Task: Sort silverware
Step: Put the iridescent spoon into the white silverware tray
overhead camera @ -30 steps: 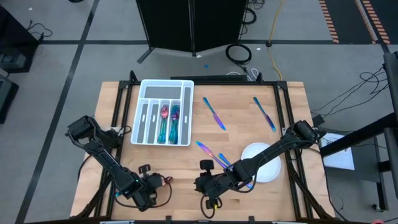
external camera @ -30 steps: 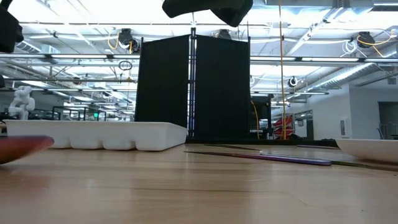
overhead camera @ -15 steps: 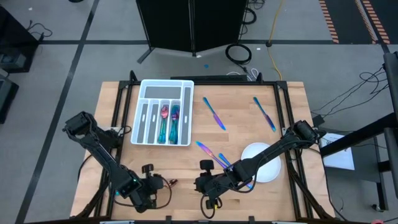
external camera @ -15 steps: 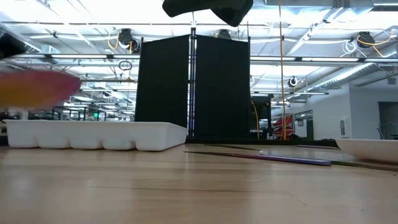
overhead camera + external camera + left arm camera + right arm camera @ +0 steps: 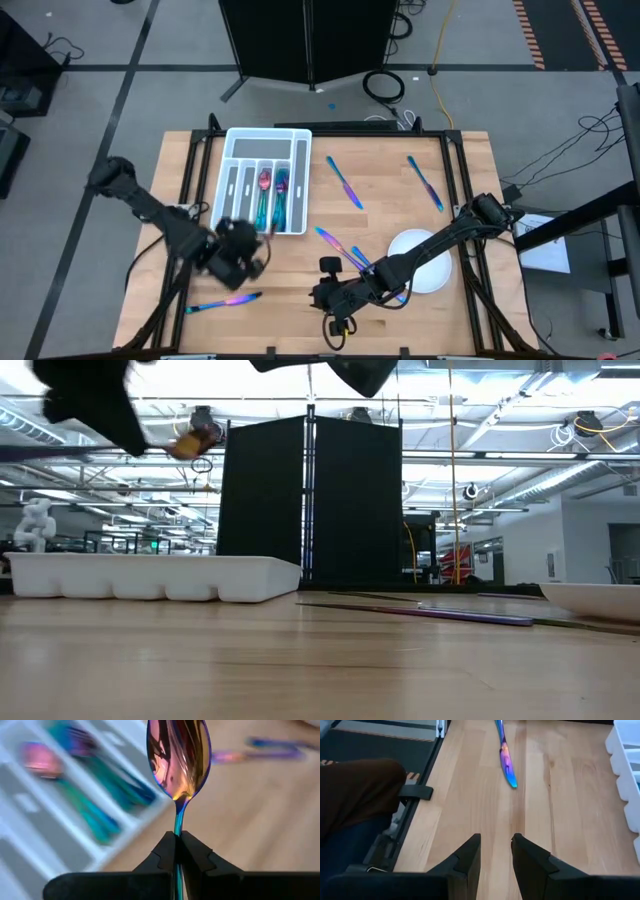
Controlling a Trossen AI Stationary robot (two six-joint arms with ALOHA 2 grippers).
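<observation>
Left gripper [image 5: 262, 243] hangs clamped shut at the table's nine o'clock side; right gripper [image 5: 325, 283] waits near six o'clock, fingers parted.

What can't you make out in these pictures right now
- Spoon handle: left wrist view, hidden between the left gripper fingers shut on it.
- Cutlery in the tray: high view too small, left wrist view blurred, so types are unclear.
- Pieces beside the plate: high view, partly covered by the right arm.
- Right gripper: open, holding nothing.

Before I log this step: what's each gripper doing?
Left gripper: shut on a spoon, by the tray.
Right gripper: open, empty.
</observation>
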